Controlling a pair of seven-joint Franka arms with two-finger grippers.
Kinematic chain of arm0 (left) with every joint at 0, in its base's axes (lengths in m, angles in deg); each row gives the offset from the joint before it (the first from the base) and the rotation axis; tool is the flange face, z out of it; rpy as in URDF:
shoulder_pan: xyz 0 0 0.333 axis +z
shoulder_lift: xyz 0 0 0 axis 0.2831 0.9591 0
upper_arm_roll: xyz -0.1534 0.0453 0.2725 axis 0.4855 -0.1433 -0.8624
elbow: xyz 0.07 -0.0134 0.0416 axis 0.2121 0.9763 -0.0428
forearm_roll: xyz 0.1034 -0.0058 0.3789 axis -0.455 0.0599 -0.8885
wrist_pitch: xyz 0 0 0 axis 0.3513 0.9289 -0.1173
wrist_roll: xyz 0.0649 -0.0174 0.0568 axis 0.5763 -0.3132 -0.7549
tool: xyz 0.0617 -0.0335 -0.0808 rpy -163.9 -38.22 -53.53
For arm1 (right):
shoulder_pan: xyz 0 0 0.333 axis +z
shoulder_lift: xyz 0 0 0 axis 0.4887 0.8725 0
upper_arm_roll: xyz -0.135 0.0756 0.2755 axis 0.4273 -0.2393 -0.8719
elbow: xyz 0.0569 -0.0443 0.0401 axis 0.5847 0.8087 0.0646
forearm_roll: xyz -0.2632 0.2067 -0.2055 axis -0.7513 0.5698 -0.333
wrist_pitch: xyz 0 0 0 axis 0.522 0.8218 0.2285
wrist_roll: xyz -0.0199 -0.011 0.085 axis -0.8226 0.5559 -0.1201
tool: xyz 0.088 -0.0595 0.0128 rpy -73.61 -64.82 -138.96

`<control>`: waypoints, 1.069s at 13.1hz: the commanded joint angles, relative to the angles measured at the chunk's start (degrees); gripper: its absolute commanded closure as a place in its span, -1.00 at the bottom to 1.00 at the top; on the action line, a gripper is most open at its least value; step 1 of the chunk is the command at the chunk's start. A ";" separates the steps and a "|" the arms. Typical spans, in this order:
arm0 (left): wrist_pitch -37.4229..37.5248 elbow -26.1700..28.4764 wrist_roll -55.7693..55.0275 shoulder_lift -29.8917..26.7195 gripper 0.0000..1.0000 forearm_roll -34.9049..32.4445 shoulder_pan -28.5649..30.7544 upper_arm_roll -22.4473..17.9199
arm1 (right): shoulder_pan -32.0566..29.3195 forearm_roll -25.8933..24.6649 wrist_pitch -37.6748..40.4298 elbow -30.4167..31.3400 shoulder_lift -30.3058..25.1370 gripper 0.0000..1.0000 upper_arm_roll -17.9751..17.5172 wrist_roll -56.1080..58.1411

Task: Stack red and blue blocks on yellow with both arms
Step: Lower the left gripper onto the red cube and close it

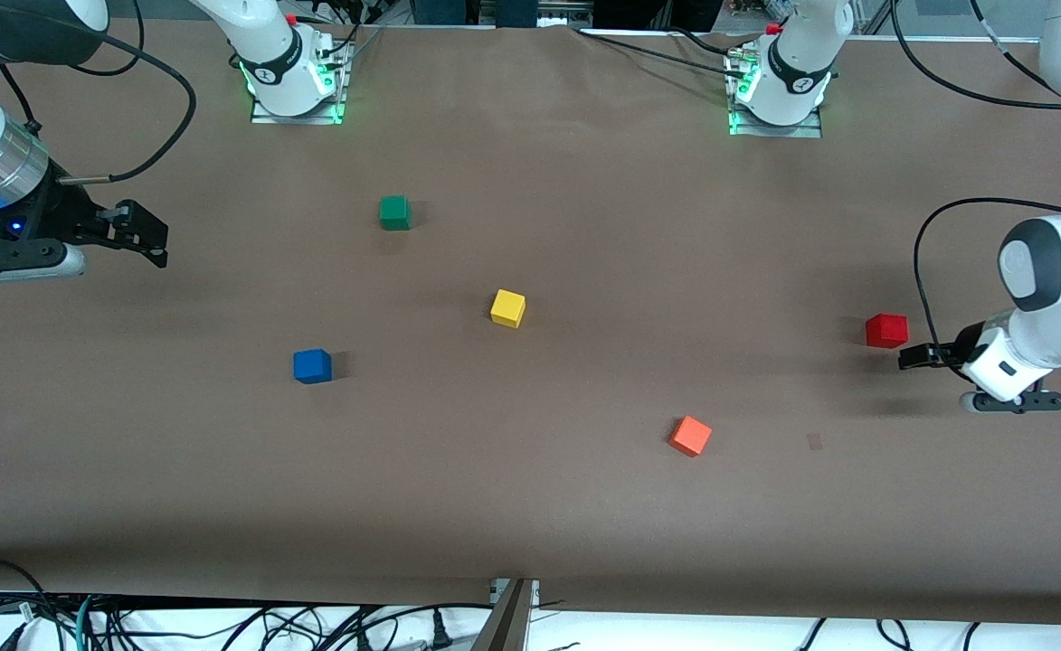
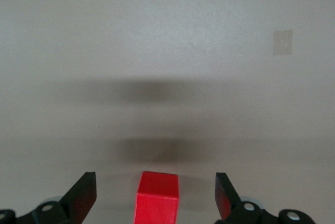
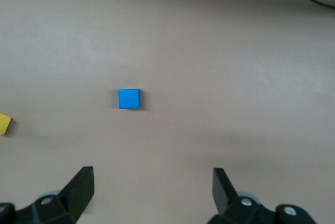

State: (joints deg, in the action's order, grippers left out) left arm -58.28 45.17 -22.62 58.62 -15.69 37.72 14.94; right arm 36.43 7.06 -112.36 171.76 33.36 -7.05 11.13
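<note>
Front view shows nothing stacked yet: the yellow cube [image 1: 507, 308] sits alone mid-counter. The left gripper [image 2: 156, 195], fingers open, approaches the red cube [image 1: 885, 330] at its end. The right gripper [image 3: 152, 190], open, hovers; the blue cube [image 1: 312, 365] lies untouched.

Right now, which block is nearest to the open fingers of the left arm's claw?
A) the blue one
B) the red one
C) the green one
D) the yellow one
B: the left wrist view shows the red block near the spread fingers of the left claw, untouched.
</note>
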 commanded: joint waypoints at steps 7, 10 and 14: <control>-5.52 10.05 5.67 -2.02 -1.00 0.18 4.12 1.25 | -0.15 0.32 1.00 -1.12 0.27 -1.00 -0.17 -0.08; -8.33 12.86 5.75 -2.28 -1.00 0.26 4.65 1.43 | -0.15 0.32 0.91 -1.12 0.27 -1.00 -0.17 -0.08; -9.65 15.06 5.75 -2.37 -1.00 0.18 5.09 1.43 | -0.15 0.32 1.00 -1.12 0.27 -1.00 -0.17 -0.08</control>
State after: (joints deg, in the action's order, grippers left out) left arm -66.82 57.28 -18.14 58.52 -15.69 41.83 15.56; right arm 36.43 7.06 -112.36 171.76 33.36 -7.05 11.13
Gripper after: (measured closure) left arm 0.000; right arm 0.000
